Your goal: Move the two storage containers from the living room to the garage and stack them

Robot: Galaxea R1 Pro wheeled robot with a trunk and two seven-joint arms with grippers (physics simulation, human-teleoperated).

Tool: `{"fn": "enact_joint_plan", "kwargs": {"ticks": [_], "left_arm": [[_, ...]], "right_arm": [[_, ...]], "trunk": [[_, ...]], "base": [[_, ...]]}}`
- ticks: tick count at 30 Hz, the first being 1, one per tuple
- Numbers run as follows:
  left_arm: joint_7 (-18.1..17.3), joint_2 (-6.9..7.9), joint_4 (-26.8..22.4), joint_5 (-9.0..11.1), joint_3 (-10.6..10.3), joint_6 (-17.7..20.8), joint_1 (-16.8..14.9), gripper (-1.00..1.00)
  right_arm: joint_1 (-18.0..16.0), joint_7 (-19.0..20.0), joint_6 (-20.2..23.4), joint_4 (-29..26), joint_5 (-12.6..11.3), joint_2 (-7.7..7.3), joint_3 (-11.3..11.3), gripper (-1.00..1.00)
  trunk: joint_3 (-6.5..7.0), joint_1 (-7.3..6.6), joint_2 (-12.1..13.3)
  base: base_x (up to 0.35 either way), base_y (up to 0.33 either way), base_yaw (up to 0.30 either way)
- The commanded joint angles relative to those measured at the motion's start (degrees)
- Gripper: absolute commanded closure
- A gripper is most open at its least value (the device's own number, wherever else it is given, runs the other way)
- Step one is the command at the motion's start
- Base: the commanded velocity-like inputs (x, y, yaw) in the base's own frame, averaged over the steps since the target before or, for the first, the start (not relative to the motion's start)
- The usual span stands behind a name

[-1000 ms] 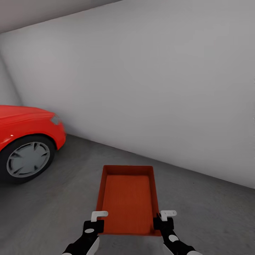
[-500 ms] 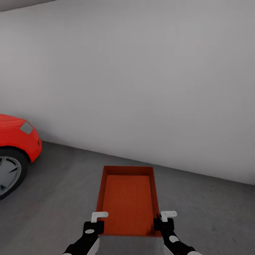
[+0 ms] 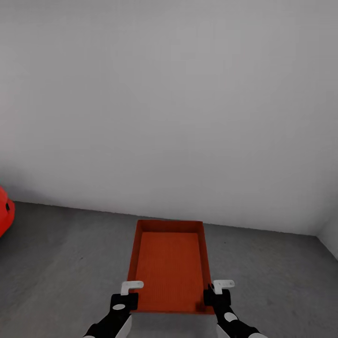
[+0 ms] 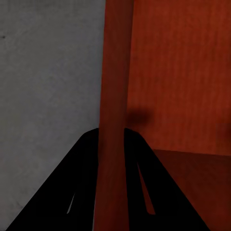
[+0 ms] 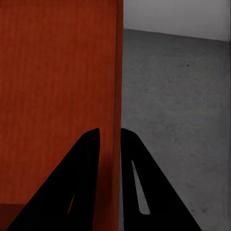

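A plain white wall (image 3: 178,103) is seen ahead of both grippers, with the dark grey concrete floor (image 3: 61,263) spread beneath and beyond them. One red car (image 3: 3,217) is glimpsed as a sliver far out to the side of the left gripper. One storage container (image 3: 170,267), orange-red and open-topped, is held level between the two grippers above the floor, its length reaching forward from the jaws towards the wall. Its left wall is pinched near the close end by the left gripper (image 3: 126,295), one finger (image 4: 79,192) outside and the other inside, the jaws narrowed to the wall's thickness. Its right wall is clamped likewise by the right gripper (image 3: 217,294), with one finger (image 5: 77,187) inside the bin and the other outside.
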Motion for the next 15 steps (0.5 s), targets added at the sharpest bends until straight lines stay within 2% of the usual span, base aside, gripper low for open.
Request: {"fn": "enact_joint_plan", "kwargs": {"ticks": [1,15], "left_arm": [[0.38,0.46,0.47,1.01,-1.57,0.15,0.01,1.00],[0.38,0.46,0.47,1.02,-1.57,0.13,0.01,1.00]], "right_arm": [[-0.10,0.06,-3.84,-0.90,0.71,-0.41,-0.59,1.00],[-0.10,0.06,-3.84,-0.90,0.71,-0.41,-0.59,1.00]], "trunk": [[-0.09,0.05,-0.08],[-0.09,0.05,-0.08]], "base": [[0.321,0.000,-0.286],[0.321,0.000,-0.286]]}}
